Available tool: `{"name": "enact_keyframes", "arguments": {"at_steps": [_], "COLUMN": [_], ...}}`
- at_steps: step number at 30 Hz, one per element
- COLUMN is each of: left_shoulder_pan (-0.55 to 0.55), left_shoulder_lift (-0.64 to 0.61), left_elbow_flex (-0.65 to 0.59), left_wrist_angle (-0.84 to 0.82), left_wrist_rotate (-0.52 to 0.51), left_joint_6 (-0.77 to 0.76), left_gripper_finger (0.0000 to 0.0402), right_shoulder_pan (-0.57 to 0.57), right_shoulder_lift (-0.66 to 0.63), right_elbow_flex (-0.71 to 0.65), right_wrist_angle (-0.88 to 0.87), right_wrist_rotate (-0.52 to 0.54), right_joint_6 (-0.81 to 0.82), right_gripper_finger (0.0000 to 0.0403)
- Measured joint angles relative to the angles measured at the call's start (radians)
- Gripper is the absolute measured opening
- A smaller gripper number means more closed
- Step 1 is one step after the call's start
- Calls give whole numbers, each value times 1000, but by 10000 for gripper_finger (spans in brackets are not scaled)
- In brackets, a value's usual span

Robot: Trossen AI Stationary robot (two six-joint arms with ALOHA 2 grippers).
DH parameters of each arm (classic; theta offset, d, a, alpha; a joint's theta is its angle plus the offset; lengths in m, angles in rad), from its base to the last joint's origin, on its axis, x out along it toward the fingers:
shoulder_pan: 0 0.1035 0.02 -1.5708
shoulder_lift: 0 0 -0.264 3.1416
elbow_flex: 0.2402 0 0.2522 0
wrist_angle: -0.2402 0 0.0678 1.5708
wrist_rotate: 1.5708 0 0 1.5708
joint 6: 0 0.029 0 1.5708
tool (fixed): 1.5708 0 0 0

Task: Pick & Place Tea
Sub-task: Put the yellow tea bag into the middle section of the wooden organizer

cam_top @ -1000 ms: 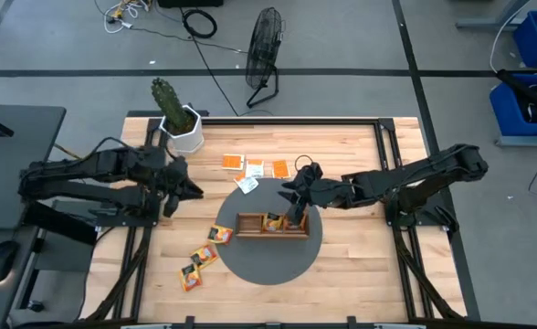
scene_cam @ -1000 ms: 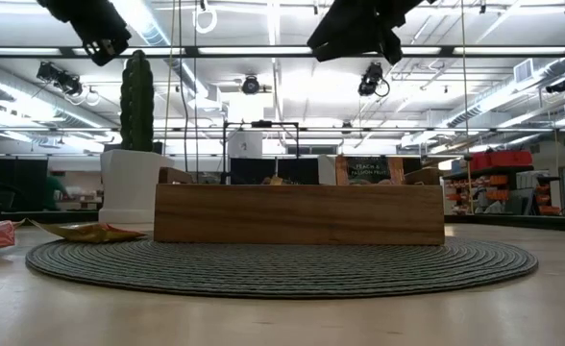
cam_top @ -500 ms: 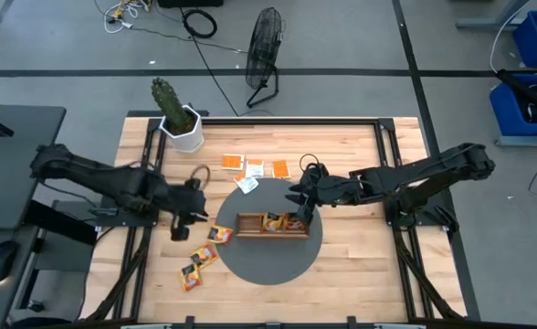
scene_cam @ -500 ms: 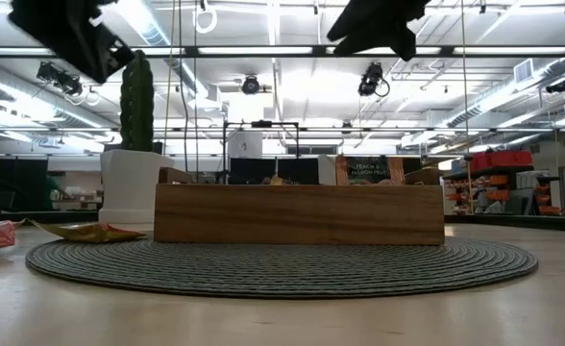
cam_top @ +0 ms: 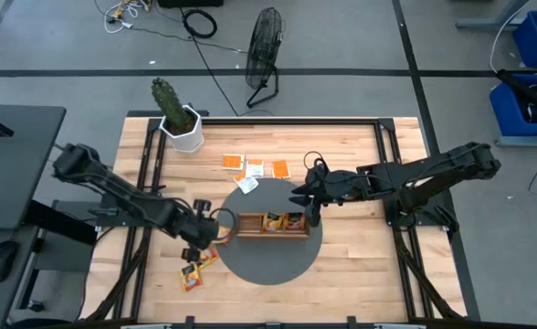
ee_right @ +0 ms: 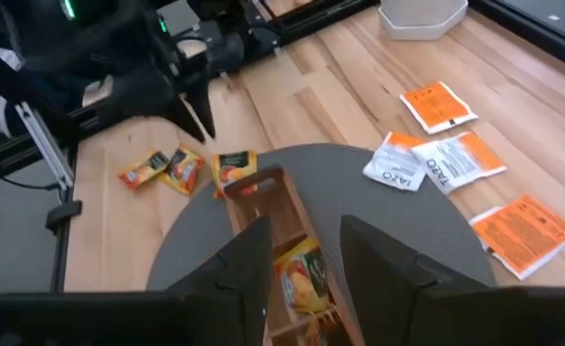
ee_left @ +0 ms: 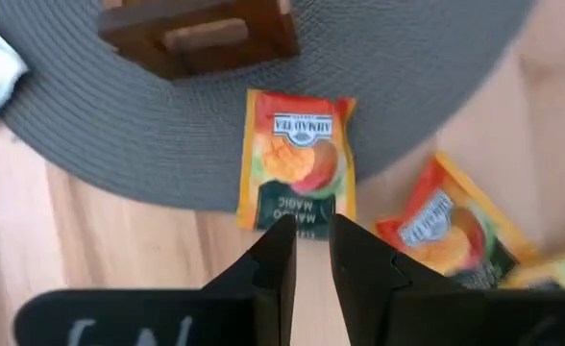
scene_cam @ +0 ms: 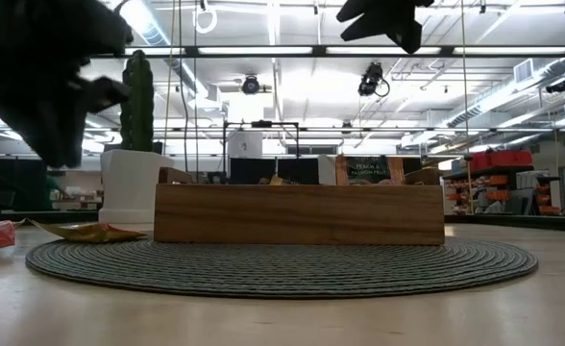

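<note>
Several tea sachets lie flat. Orange ones [cam_top: 255, 168] and a white one [cam_top: 247, 184] lie beyond the round grey mat [cam_top: 268, 260]. Red-and-green ones lie at the mat's left edge [cam_top: 218, 234] and on the wood nearer the front [cam_top: 195, 267]. Others stand in the wooden tray [cam_top: 270, 225] on the mat. My left gripper [ee_left: 307, 259] hangs over the sachet at the mat's edge [ee_left: 297, 163], pointing steeply down, its fingers a narrow gap apart with nothing between them. My right gripper [ee_right: 302, 240] is open above the tray's right end [cam_top: 303, 223], holding nothing.
A cactus in a white pot [cam_top: 179, 119] stands at the table's far left corner. Black frame rails [cam_top: 387, 164] run along both sides of the wooden top. A fan [cam_top: 264, 55] and cables lie on the floor beyond the table.
My left gripper has swung from beside the pot toward the table's near edge and the mat. It has come down and tipped to point steeply downward over the red-and-green sachet. My right gripper has risen a little and drawn slightly toward the table's right edge.
</note>
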Motion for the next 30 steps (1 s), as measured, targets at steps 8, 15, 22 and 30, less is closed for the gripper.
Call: {"name": "enact_keyframes", "arguments": {"at_steps": [8,15,22,30], "left_shoulder_pan": [0,2,2,7], "left_shoulder_lift": [99,115,181,255], "left_elbow_flex": [0,0,0,3], "left_wrist_angle": [77,70,80,68], "left_wrist_rotate": [137,92,63,73], "left_joint_6": [-50,-47,-24,-30], "left_gripper_finger": [118,182,194,182], "right_shoulder_pan": [5,5,5,5], "right_shoulder_lift": [0,0,1,1], "right_elbow_flex": [0,0,0,0], "right_wrist_angle": [-9,-17,-31,-44], "right_wrist_rotate": [-9,-9,-10,-12], "right_joint_6": [-24,-44,-50,-50], "right_gripper_finger": [132,132,132,132]}}
